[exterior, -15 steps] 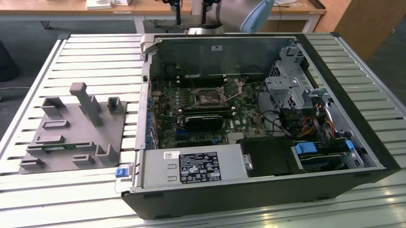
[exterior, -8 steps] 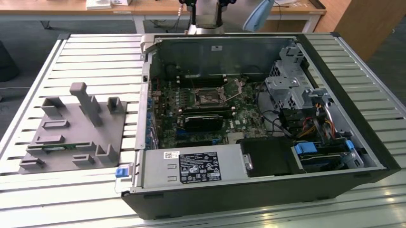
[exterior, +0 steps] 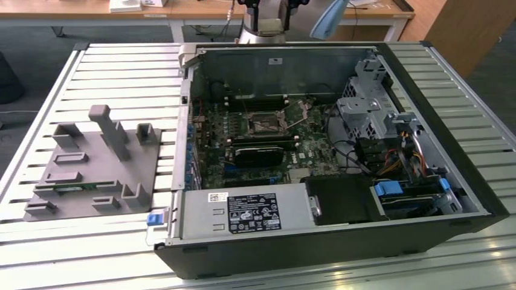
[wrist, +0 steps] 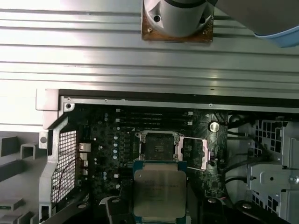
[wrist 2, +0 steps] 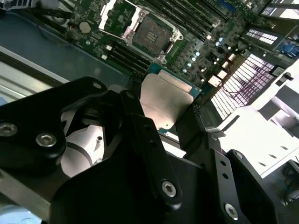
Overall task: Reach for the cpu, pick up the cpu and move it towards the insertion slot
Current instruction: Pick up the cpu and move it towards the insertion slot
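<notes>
Insertion slot (wrist: pixel 155 148) lies open above — raised metal frame (wrist: pixel 193 154) just beside.

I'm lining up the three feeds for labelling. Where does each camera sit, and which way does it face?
Exterior view: off the arm, raised, looking down on the open computer case with the insertion slot inside; the arm's base stands behind it.
Second wrist view: on the arm, looking past the black fingers that grip the cpu toward the insertion slot.
First wrist view: on the arm, facing down over the cpu, the insertion slot and the arm's base.
Both wrist views share the held cpu and the slot.
</notes>
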`<state>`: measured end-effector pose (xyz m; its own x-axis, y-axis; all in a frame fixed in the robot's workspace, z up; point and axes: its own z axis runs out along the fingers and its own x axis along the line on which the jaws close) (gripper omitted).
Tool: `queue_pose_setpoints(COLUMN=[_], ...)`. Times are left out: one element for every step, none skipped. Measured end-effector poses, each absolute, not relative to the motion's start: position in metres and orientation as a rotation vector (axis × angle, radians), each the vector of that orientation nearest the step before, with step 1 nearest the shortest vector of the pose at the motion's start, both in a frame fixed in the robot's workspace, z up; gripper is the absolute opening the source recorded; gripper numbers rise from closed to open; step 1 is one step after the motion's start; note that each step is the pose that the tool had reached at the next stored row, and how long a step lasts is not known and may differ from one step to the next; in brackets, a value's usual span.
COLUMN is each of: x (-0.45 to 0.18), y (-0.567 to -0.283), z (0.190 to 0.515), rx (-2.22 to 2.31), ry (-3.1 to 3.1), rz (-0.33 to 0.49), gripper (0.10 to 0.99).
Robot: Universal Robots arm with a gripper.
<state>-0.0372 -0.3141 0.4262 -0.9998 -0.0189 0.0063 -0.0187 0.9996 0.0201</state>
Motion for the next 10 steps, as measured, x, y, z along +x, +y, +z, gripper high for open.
queue_pose_setpoints(x=[-0.034, -0.031, -0.028, -0.025, -0.023, -0.020, -0.018, -0.016, -0.015, -0.014], y=[-0.314, -0.314, -0.314, -0.314, -0.314, -0.314, -0.314, -0.314, -0.314, -0.314], z=[0.426, 0.426, 0.426, 0.426, 0.426, 0.426, 0.426, 0.426, 0.426, 0.426], rx=[0.029, 0.029, 0.029, 0.029, 0.029, 0.029, 0.029, 0.029, 0.029, 0.029], ry=[-3.135, -3.135, -3.135, -3.135, -3.135, -3.135, -3.135, -3.135, -3.135, -3.135], rz=[-0.031, -0.031, -0.031, -0.031, -0.031, -0.031, -0.031, -0.032, -0.031, -0.031], gripper=[0.541, 0.541, 0.541, 0.541, 0.541, 0.541, 0.541, 0.541, 0.541, 0.541])
